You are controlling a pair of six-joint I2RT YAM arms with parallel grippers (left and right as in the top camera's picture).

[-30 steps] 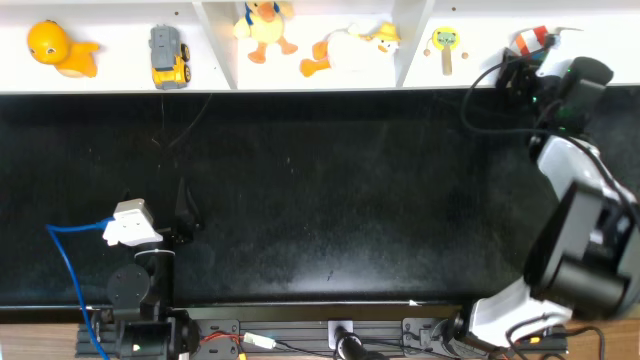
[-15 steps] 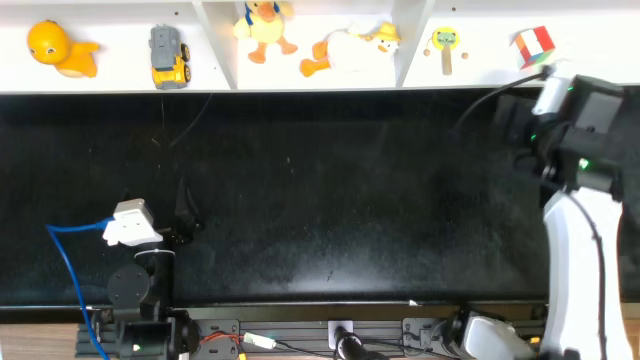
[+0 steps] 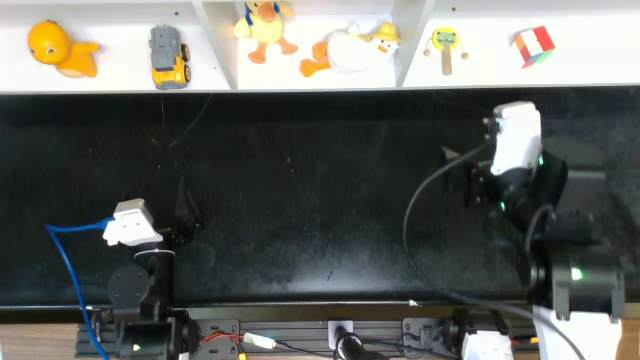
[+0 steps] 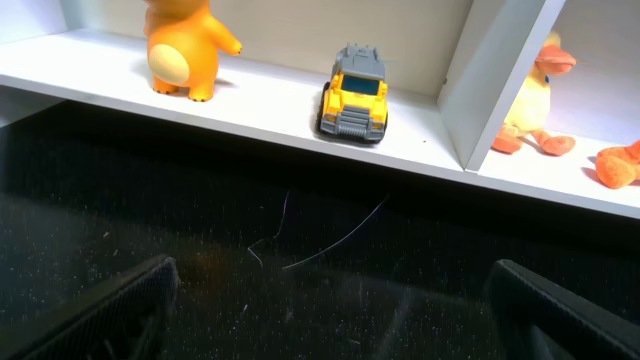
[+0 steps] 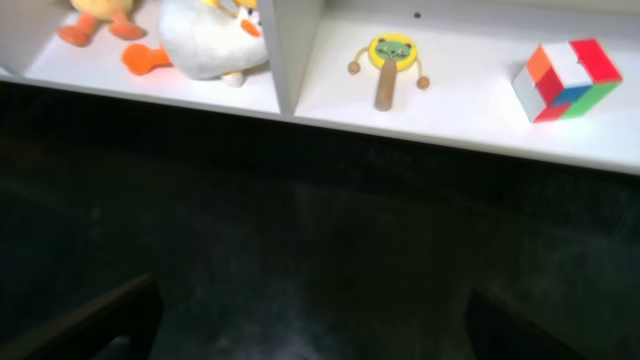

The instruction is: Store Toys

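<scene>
Toys line the white shelf (image 3: pixel 320 80) along the table's far edge: an orange toy dinosaur, a yellow toy truck (image 3: pixel 168 55), a yellow plush duck (image 3: pixel 264 27), a white plush duck (image 3: pixel 350 50), a wooden rattle (image 3: pixel 443 45) and a coloured cube (image 3: pixel 532 45). The cube stands in the rightmost compartment, beside the rattle (image 5: pixel 384 68). My right gripper (image 5: pixel 310 330) hangs open and empty over the black table, well back from the shelf. My left gripper (image 4: pixel 330 310) is open too, low at the table's near left, facing the truck (image 4: pixel 355 95).
A black mat (image 3: pixel 320 190) covers the table between the arms and the shelf. A blue cable (image 3: pixel 70 260) loops by the left arm's base. White dividers (image 3: pixel 222 45) split the shelf into compartments.
My right gripper let go of the coloured cube in the rightmost shelf compartment and drew back toward the near side of the table. The left arm has not moved.
</scene>
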